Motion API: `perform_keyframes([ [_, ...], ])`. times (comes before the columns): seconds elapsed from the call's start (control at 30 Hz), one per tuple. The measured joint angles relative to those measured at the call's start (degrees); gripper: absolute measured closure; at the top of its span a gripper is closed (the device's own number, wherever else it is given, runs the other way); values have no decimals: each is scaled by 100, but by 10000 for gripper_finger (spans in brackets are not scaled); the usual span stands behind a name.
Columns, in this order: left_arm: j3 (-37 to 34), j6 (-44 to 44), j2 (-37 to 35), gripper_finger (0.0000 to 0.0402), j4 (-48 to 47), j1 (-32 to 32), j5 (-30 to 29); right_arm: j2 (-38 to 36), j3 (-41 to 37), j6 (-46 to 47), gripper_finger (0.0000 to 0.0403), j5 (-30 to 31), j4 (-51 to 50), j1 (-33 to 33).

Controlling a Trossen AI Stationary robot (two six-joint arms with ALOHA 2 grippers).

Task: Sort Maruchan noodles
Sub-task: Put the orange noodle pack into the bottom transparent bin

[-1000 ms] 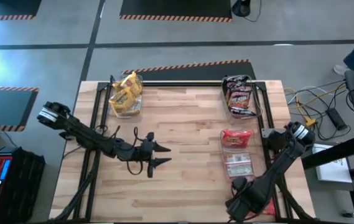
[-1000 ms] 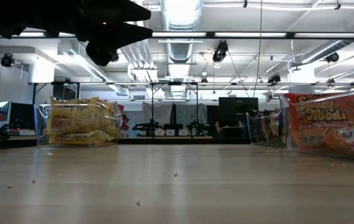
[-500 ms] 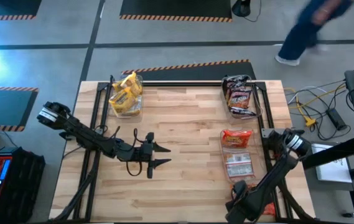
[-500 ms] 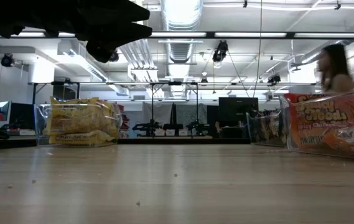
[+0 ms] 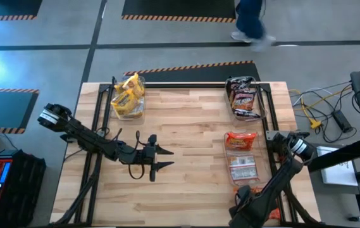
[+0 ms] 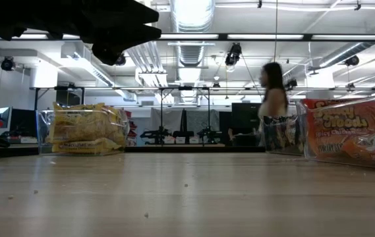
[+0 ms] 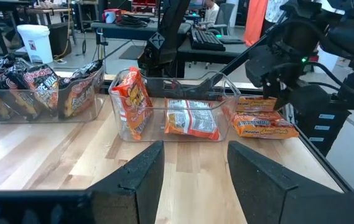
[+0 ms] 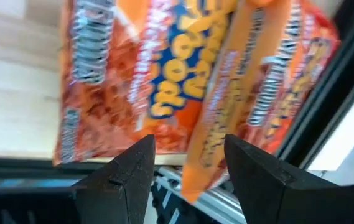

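Note:
Two loose red-orange Maruchan noodle packets lie flat side by side on the table's near right corner, beside a clear bin that holds more red-orange ones. My right gripper points steeply down just above them, open. Its fingers stand either side of the edge of one packet, and the other packet is beside it. In the high view this gripper is next to a packet. My left gripper hovers open over the table's middle, with nothing between its fingers.
A clear bin of yellow packets stands at the far left and one of dark packets at the far right. The red-orange bin is at the right edge. A person walks behind the table. Bare wood lies in the middle.
My right arm has sunk a little toward the loose packets at the near right corner. A person has walked behind the table's far side, from right toward the middle. My left arm has stayed where it was.

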Motion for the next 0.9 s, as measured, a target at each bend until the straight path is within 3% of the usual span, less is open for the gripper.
perform_keyframes([
  [0.33, 0, 127, 0, 242, -27, 0, 0, 251, -2, 311, 218, -232, -155, 151],
  [0.9, 0, 129, 0, 242, -50, 0, 0, 651, 4, -176, 218, -832, -896, 185],
])
